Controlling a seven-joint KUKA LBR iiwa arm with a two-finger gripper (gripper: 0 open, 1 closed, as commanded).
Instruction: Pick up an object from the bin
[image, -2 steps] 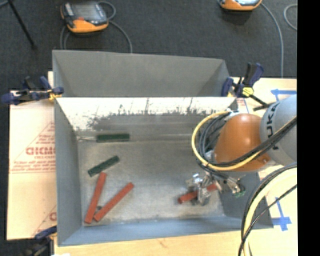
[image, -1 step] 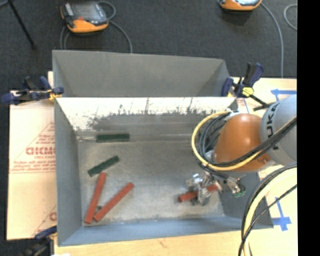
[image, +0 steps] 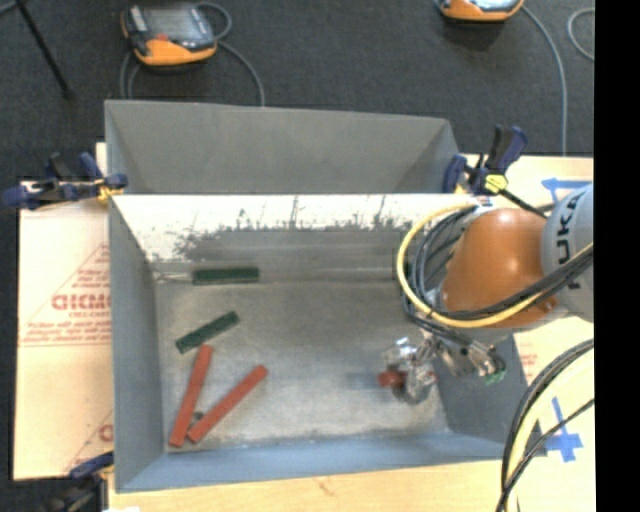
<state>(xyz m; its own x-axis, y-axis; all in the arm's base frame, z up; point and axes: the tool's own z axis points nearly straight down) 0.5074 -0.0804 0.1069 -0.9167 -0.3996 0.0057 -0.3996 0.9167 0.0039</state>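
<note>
Along the left of the bin floor, lying flat and loose, as if dropped: dark green bar, second dark green bar, red bar, second red bar. Right of centre, well apart: small red piece, touching the lowered gripper, likely the pick. Gripper spread: cannot tell. On the arm, legible: "KU".

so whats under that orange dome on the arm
Under the orange dome cover, the arm's grey metal end hangs toward the floor of the grey metal bin, with a small red piece beside it. The floor straight beneath the dome is covered, so anything there is hidden.
</note>
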